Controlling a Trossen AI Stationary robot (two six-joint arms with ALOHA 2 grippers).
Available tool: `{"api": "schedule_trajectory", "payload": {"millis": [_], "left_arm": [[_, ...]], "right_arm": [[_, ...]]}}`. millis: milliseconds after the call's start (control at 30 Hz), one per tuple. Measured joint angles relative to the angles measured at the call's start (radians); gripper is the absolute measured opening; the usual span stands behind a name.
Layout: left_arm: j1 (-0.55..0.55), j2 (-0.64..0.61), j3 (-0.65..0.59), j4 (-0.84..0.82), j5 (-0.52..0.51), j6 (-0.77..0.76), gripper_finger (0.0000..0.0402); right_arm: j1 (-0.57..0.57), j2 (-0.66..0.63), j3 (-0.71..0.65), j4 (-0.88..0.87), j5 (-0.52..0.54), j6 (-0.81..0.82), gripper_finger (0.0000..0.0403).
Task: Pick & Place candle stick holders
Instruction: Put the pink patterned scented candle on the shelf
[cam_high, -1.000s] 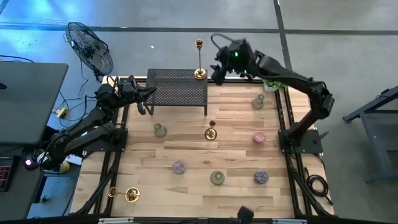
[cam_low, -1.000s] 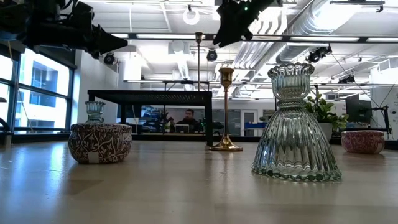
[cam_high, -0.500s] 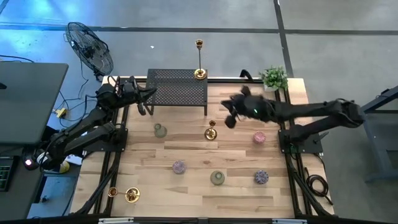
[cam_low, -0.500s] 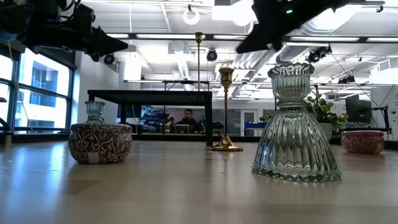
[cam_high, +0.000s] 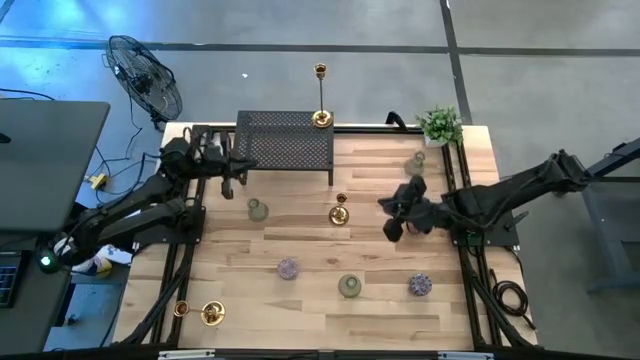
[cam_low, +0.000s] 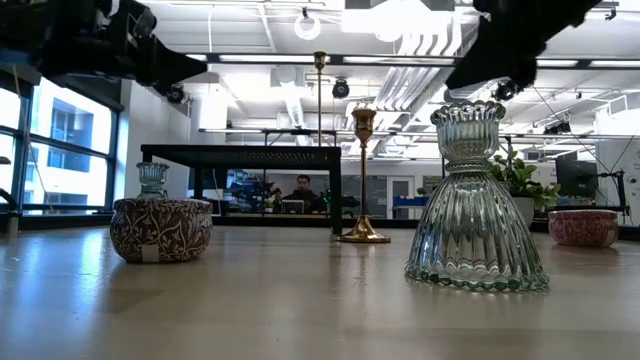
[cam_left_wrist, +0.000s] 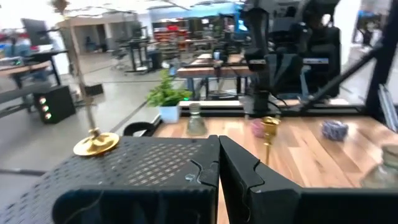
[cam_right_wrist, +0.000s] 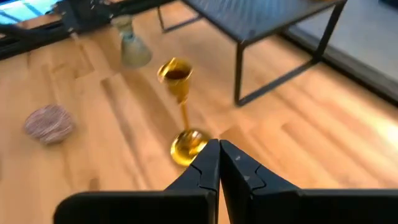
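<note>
Two grippers show pinched fingers holding nothing. The right gripper (cam_high: 390, 228) hangs over the table at about 3 o'clock from centre, its closed tips (cam_right_wrist: 219, 163) aimed at a short gold candlestick (cam_high: 339, 212) standing near mid-table, apart from it. The left gripper (cam_high: 250, 163) hovers at 10 o'clock beside the black mesh rack (cam_high: 285, 142), fingers (cam_left_wrist: 219, 167) together. A tall gold candlestick (cam_high: 321, 116) stands on the rack's corner at 12 o'clock; a third (cam_high: 208, 314) stands at 7 o'clock. Small round holders (cam_high: 287, 268) are scattered from 9 through 6 to 2 o'clock. A potted plant (cam_high: 440, 126) sits at 1 o'clock.
</note>
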Motion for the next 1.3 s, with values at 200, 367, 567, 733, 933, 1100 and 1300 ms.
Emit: {"api": "schedule_trajectory", "payload": {"millis": [200, 367, 567, 733, 933, 1100, 1300], "left_arm": [[-0.139, 0.043, 0.0, 0.001, -0.151, 0.058, 0.0], [-0.216, 0.107, 0.0, 0.008, -0.207, 0.066, 0.0], [-0.266, 0.156, 0.004, 0.033, -0.285, 0.066, 0.0], [-0.266, 0.178, 0.048, 0.001, -0.298, 0.062, 0.0], [-0.266, 0.211, 0.06, -0.021, -0.298, 0.062, 0.0], [-0.266, 0.222, 0.06, -0.021, -0.298, 0.063, 0.0], [-0.266, 0.222, 0.06, -0.02, -0.298, 0.063, 0.0]], "right_arm": [[0.105, 0.008, 0.0, -0.068, 0.008, 0.125, 0.0001], [0.181, 0.008, 0.0, -0.249, -0.008, 0.321, 0.0], [0.227, 0.008, 0.0, -0.508, -0.105, 0.621, 0.0], [0.225, 0.016, 0.0, -0.665, -0.16, 0.8, 0.0018], [0.194, 0.063, -0.002, -0.694, -0.234, 0.876, 0.0113], [0.119, 0.119, -0.045, -0.673, -0.313, 0.855, 0.021], [0.032, 0.15, -0.094, -0.643, -0.352, 0.826, 0.0301]]}}
